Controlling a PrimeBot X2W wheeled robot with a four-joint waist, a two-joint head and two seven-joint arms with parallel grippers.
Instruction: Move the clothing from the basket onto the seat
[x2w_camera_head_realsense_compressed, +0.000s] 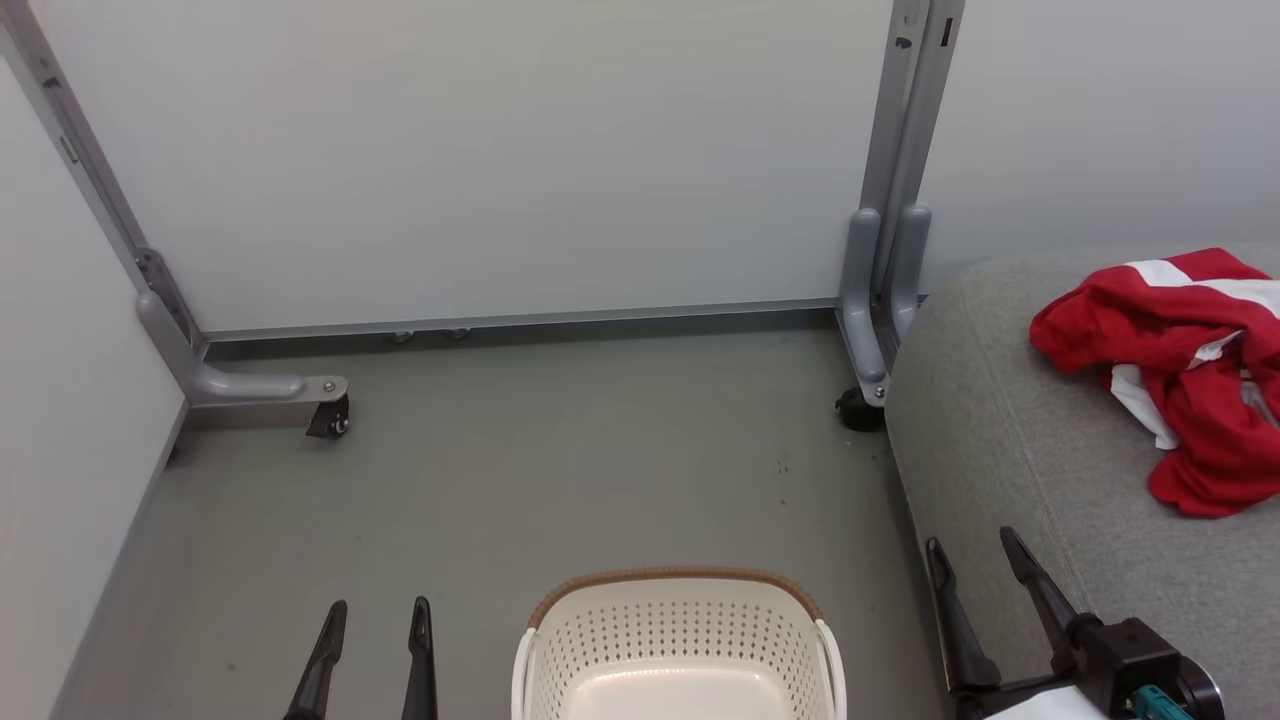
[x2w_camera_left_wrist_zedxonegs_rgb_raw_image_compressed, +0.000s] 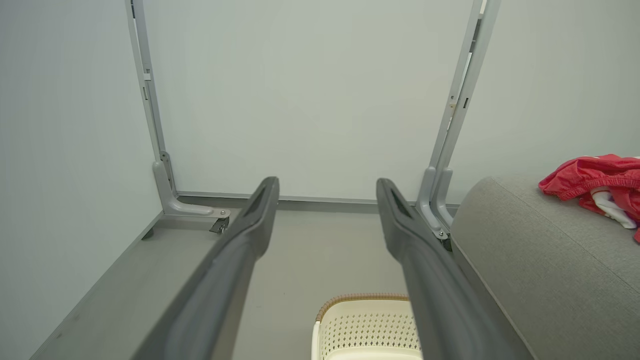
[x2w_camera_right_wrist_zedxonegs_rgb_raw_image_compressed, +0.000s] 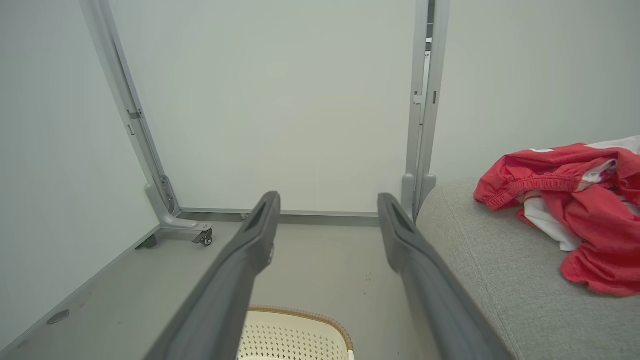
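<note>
Clothing (x2w_camera_head_realsense_compressed: 1170, 370) lies heaped on the seat (x2w_camera_head_realsense_compressed: 1000, 450), well in from its left edge; the basket (x2w_camera_head_realsense_compressed: 680, 625) on the floor looks empty (base partly unseen). Left pincer (x2w_camera_head_realsense_compressed: 380, 605) and right pincer (x2w_camera_head_realsense_compressed: 971, 540) hang spread, empty; likely only a check remains.

Staged test bay: wheeled partition panels (x2w_camera_head_realsense_compressed: 460, 150) (castors (x2w_camera_head_realsense_compressed: 330, 420) showing) on bare floor (x2w_camera_head_realsense_compressed: 560, 470).

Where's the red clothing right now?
The clothing lies bunched on the seat at the head view's right, beyond the right tool.
</note>
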